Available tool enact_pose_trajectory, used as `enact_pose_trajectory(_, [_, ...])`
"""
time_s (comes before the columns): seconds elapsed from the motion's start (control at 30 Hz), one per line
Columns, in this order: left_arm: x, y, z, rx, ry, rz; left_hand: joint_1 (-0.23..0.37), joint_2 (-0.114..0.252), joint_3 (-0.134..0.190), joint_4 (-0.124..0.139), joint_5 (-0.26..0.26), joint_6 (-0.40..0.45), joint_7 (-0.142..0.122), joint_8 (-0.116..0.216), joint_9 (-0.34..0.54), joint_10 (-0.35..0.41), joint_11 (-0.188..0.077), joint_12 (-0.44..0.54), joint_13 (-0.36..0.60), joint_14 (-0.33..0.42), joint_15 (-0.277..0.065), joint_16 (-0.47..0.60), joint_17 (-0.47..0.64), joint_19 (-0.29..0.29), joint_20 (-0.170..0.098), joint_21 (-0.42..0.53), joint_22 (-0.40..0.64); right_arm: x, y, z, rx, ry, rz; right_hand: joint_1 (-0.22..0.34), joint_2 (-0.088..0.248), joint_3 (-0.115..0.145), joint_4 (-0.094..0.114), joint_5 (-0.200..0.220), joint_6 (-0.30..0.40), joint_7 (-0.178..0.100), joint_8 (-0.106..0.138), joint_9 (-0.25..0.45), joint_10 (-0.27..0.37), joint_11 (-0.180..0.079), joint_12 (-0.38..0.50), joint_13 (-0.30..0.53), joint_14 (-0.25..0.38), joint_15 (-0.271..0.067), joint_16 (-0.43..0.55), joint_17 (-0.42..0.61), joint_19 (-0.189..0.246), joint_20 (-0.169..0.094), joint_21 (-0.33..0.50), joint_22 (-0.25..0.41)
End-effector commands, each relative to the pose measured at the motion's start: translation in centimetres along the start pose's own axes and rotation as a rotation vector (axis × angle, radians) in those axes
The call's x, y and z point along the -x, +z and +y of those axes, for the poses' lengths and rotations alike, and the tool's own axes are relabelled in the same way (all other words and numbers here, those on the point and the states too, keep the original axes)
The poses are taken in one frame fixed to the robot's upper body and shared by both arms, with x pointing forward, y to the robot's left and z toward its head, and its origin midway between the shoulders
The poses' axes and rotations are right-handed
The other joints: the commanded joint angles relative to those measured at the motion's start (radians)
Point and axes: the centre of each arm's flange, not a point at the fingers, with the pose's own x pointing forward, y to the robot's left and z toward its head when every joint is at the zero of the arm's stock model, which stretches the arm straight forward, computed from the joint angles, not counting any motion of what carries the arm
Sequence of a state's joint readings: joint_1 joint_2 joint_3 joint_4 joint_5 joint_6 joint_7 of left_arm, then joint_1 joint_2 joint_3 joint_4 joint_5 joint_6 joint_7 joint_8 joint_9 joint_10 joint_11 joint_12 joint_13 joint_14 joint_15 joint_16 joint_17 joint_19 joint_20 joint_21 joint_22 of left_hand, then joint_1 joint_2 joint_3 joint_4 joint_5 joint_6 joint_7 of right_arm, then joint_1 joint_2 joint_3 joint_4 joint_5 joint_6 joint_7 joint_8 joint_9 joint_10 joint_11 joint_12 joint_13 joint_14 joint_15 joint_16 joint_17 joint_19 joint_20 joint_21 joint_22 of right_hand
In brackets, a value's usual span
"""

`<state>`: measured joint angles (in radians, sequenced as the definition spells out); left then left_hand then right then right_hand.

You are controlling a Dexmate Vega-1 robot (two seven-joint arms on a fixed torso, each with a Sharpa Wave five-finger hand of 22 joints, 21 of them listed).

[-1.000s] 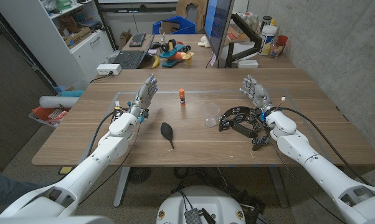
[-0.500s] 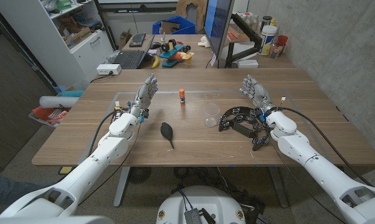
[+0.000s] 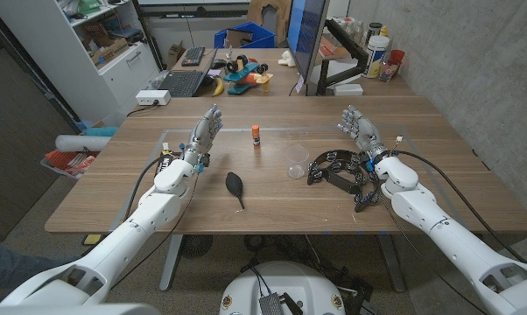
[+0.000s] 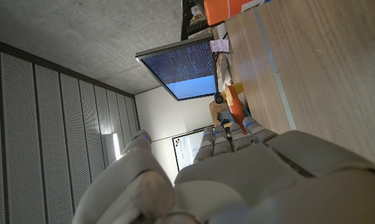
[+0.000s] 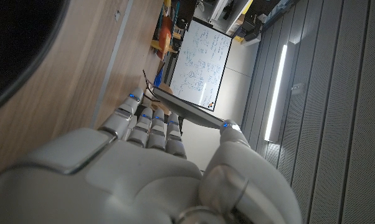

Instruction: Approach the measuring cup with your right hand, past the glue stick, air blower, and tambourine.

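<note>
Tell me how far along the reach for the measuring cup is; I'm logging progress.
Barely begun. Done: nothing visible. The right hand is open, raised over the table's far right side beyond the tambourine, holding nothing. The clear measuring cup stands untouched left of the tambourine. Left: bring the hand across the tambourine to the cup. The left hand waits open.

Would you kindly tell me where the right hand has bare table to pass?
Bare wood lies between the orange-capped glue stick and clear plastic measuring cup, and beyond the black tambourine. Crowded between the cup, tambourine and right hand.
</note>
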<state>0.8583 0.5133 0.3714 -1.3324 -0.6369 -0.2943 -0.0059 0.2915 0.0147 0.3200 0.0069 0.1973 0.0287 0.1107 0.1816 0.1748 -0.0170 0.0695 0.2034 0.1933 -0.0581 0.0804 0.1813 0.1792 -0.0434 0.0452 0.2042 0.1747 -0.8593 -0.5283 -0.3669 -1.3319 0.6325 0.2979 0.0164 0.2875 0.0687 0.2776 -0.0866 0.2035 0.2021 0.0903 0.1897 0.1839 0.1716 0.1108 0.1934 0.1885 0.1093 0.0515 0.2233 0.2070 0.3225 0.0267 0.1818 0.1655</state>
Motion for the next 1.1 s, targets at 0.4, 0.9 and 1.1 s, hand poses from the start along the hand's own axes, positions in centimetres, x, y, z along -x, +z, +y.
enact_pose_trajectory(0.4, [-0.5, 0.0, 0.1, -0.022, 0.002, 0.015, 0.009, 0.001, 0.002, -0.004, 0.003, -0.003, 0.000, 0.006, 0.004, -0.002, 0.005, 0.006, 0.005, -0.004, 0.006, 0.005, 0.003, -0.004, 0.007, -0.002, 0.002, 0.0, 0.5, 0.4, 0.073, 0.009, -0.044, 0.008, 0.003, 0.005, -0.006, 0.005, 0.004, -0.011, 0.008, 0.005, 0.010, -0.005, 0.007, 0.003, 0.010, -0.009, 0.001, 0.003, 0.006, -0.003, 0.007, 0.005])
enact_pose_trajectory(0.9, [-0.8, 0.1, 0.3, -0.028, -0.004, 0.024, 0.011, 0.004, 0.002, -0.007, 0.002, -0.002, -0.001, 0.006, 0.004, -0.001, 0.003, 0.007, 0.005, -0.002, 0.006, 0.006, 0.003, -0.004, 0.008, -0.004, 0.002, 0.1, 0.9, 1.5, 0.087, 0.047, -0.074, 0.008, 0.002, 0.004, -0.007, 0.005, 0.008, -0.014, 0.009, 0.005, 0.015, -0.007, 0.008, 0.003, 0.011, -0.010, 0.000, 0.002, 0.006, -0.004, 0.008, 0.005])
enact_pose_trajectory(1.1, [-0.9, 0.1, 0.4, -0.031, -0.003, 0.026, 0.011, 0.004, 0.002, -0.008, 0.002, -0.002, -0.001, 0.006, 0.004, 0.000, 0.004, 0.008, 0.005, -0.002, 0.006, 0.006, 0.003, -0.004, 0.008, -0.004, 0.002, 0.3, 1.6, 2.0, 0.103, 0.062, -0.089, 0.007, 0.002, 0.004, -0.008, 0.006, 0.008, -0.015, 0.009, 0.005, 0.015, -0.009, 0.008, 0.003, 0.012, -0.010, -0.001, 0.002, 0.005, -0.005, 0.008, 0.005])
